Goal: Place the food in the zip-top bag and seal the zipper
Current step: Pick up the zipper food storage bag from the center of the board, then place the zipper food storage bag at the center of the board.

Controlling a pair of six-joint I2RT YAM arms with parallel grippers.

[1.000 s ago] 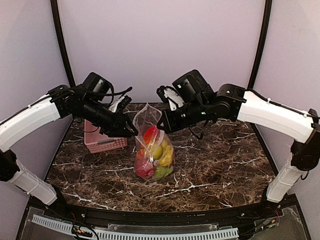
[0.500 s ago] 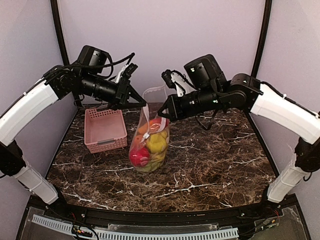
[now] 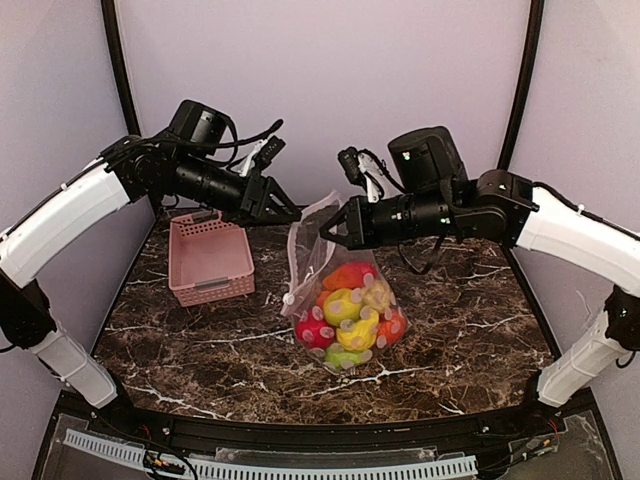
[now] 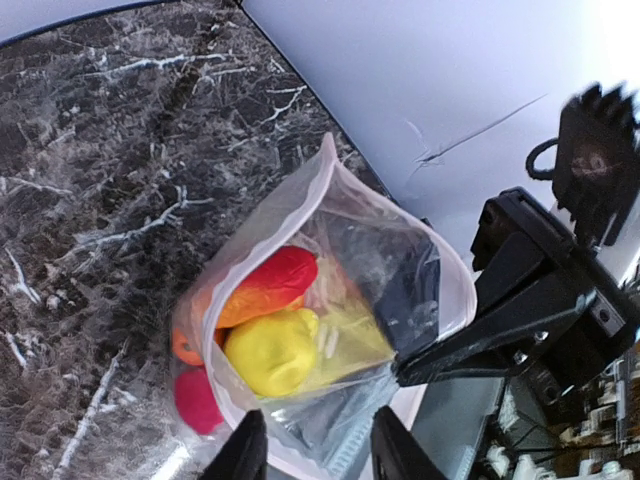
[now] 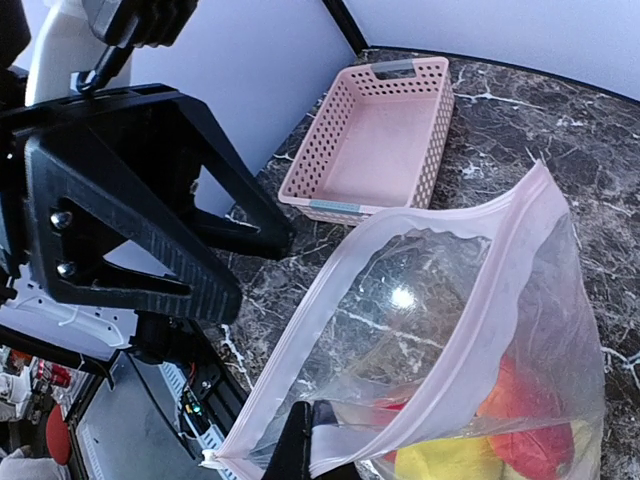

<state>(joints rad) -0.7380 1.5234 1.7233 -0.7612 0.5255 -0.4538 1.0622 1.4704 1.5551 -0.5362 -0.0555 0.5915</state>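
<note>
The zip-top bag hangs over the marble table, its mouth open. The food, red, yellow, green and orange pieces, fills its bottom. My right gripper is shut on the bag's near rim, and the right wrist view shows it as my right gripper pinching the pink zipper strip itself. The slider tab sits at the strip's end. My left gripper stands open. The bag's rim runs between its fingers, and a yellow fruit shows inside.
A pink slotted basket stands at the back left of the table, empty in the right wrist view. Purple walls close the back and sides. The left arm's gripper body looms close to the bag's mouth.
Both arms lifted the bag off the table. It then swung right and now hangs lower under my right gripper. My left gripper's jaws have come apart at the rim.
</note>
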